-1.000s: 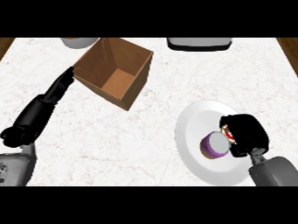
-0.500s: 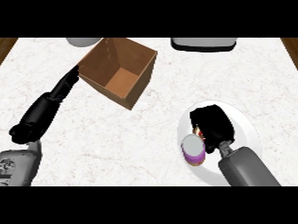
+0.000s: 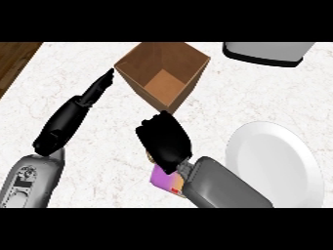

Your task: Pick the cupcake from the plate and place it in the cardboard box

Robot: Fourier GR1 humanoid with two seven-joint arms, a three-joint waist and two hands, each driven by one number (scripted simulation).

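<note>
The right hand (image 3: 166,139) is closed round the cupcake (image 3: 164,179). Its black fingers curl over the cake and hide most of it. Only a part of the purple wrapper, with a bit of yellow and red, shows below the palm, next to the grey forearm.

The cupcake is off the plate (image 3: 284,146). It is held above the counter (image 3: 270,93), on the near side of the cardboard box (image 3: 163,73) and a little apart from it. The plate lies to the near right of the box.

The coming move, I judge, depends on one relation: the box lies straight ahead of the right hand, away from the robot, with its open top turned up. The hand must carry the cake forward over the near wall and then let it go inside. The right hand is the nearer one for this.

The left hand (image 3: 69,119) is to the left of the box, with its fingers straight and holding nothing. Its fingertips point at the left corner of the box. I cannot tell if they touch it.

The box is brown, with thin flat walls, and it is set cornerwise. The plate is round, white and smooth. The counter is pale and looks like marble. A grey appliance (image 3: 268,51) with a dark base stands to the right of the box.
</note>
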